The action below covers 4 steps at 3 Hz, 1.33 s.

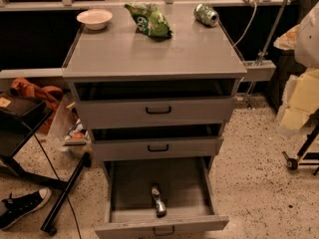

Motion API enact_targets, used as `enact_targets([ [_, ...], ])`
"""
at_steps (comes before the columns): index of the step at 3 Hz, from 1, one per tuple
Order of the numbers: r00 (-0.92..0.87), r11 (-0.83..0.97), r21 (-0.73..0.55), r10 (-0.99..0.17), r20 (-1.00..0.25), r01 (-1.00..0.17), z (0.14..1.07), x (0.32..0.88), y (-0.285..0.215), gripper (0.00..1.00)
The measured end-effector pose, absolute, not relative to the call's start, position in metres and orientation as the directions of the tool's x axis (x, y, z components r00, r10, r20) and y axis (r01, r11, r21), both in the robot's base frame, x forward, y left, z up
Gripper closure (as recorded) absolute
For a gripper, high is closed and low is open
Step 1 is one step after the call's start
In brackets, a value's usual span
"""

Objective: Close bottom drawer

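The grey cabinet [154, 54] has three drawers. The bottom drawer [162, 225] is pulled far out toward me, with its small black loop handle [163, 230] at the frame's lower edge. Its grey inside [134, 183] is open to view, and a small silvery object [158, 201] lies in it near the front. The middle drawer [157, 147] and the top drawer [158, 110] each stand out a little. My gripper is in view at the right edge.
On the cabinet top are a white bowl [94, 18], a green chip bag [149, 19] and a green can [206, 14] on its side. A black stand [65, 193] and a shoe [22, 205] are on the floor at left. A wheeled stand [294, 162] is at right.
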<state>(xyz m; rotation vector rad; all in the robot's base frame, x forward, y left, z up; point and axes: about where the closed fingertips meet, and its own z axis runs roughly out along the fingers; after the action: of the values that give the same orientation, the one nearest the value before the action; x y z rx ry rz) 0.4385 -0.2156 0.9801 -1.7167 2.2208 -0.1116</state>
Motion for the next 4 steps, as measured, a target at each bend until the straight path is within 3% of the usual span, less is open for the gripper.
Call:
enact_targets([
  [2, -0.218, 0.275, -0.262, -0.949, -0.227, -0.925, 0.955, 0.436, -0.222, 0.0],
  [4, -0.24, 0.325, -0.182, -0.895, -0.375, -0.928, 0.81, 0.414, -0.253, 0.0],
])
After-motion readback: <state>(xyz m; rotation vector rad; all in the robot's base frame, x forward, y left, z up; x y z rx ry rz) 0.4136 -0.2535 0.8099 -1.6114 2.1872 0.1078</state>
